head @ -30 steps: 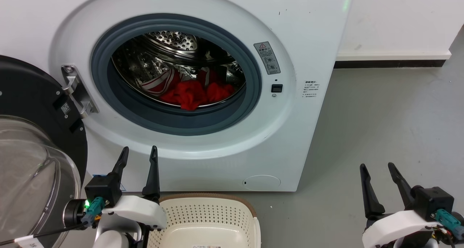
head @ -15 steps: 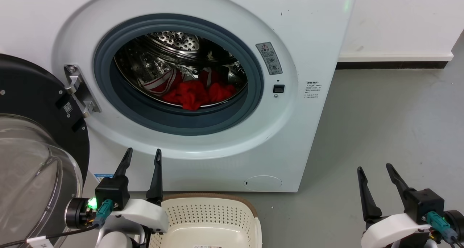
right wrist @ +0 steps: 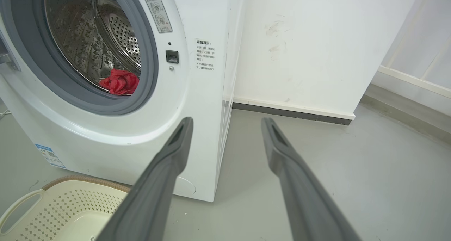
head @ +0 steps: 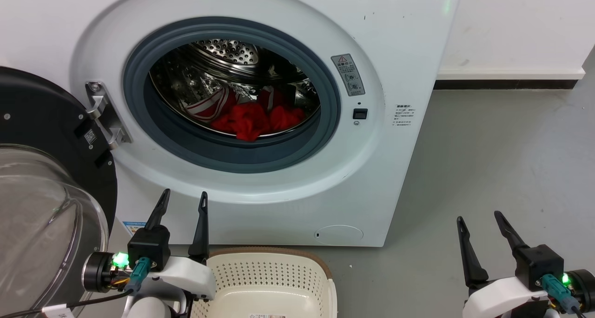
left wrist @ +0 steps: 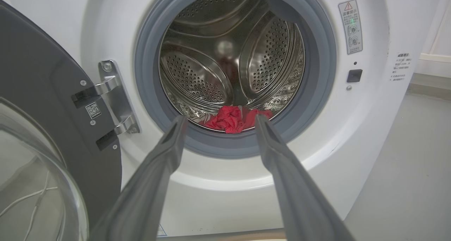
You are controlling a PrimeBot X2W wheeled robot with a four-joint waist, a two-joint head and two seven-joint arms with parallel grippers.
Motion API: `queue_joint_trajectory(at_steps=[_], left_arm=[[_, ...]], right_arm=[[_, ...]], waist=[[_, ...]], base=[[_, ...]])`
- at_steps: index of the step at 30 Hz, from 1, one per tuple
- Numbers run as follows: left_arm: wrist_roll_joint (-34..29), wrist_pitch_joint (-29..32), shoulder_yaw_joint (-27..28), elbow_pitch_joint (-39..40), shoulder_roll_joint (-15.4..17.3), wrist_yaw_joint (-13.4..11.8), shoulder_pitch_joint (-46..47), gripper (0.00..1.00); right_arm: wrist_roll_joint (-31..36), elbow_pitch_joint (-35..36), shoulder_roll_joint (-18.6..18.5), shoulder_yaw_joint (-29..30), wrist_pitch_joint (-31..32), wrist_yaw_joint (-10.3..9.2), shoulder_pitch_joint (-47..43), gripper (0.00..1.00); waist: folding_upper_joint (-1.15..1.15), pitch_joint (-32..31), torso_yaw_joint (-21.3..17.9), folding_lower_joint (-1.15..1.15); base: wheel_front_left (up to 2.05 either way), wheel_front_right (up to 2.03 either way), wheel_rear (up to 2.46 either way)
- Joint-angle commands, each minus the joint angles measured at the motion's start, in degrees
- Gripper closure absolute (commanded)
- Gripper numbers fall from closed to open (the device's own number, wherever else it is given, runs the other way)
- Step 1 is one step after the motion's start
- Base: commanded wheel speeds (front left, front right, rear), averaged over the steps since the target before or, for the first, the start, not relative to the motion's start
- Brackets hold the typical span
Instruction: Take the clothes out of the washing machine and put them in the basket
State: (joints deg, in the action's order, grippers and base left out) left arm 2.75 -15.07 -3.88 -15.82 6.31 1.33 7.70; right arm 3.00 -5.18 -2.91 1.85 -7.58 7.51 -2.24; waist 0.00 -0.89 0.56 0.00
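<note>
Clothes: red heap at 6 o'clock on the floor of the drum, just behind the seal; striped trim at the heap's 10 o'clock.
Basket: on the floor at 6 o'clock from the porthole; no fabric in the part that shows.
Left gripper: jaws apart and holding nothing, at 7 o'clock from the porthole, aimed at the heap, well short of it.
Right gripper: jaws apart and holding nothing, at 4 o'clock from the washer, over bare floor.
Door: swung open at 9 o'clock from the porthole, close to the left arm.
Risk, snag: fabric dragged over the seal lip may catch and slip from the pinch.
Risk, partial grab: a pinch on one fold may lift one piece and trail or shed the rest short of the basket.
Risk, collision: a leftward swing of the left arm could strike the door; a low reach could hit the seal.
Risk, miss: the left arm overhangs the basket's 9 o'clock rim, narrowing the drop.
Count: washer 1; door 1; basket 1; grippers 2; clothes, one heap, number of garments cannot be told.
</note>
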Motion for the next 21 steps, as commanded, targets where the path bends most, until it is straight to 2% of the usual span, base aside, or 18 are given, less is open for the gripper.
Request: queue_joint_trajectory(at_steps=[1, 21], left_arm=[[0.2, -0.2, 0.2, 0.0, -0.2, 0.1, 0.5, 0.00], [0.3, -0.2, 1.2, -1.1, -0.8, 0.4, 0.9, 0.00]], right_arm=[[-0.3, 0.0, 0.1, 0.1, -0.3, -0.04, -0.3, 0.00], [-0.6, 0.6, 0.1, -0.1, 0.1, -0.04, -0.5, 0.00]], waist=[[0.00, 0.0, 0.0, 0.00], [0.00, 0.1, -0.1, 0.00]], base=[[0.00, 0.00, 0.00], [0.00, 0.00, 0.00]])
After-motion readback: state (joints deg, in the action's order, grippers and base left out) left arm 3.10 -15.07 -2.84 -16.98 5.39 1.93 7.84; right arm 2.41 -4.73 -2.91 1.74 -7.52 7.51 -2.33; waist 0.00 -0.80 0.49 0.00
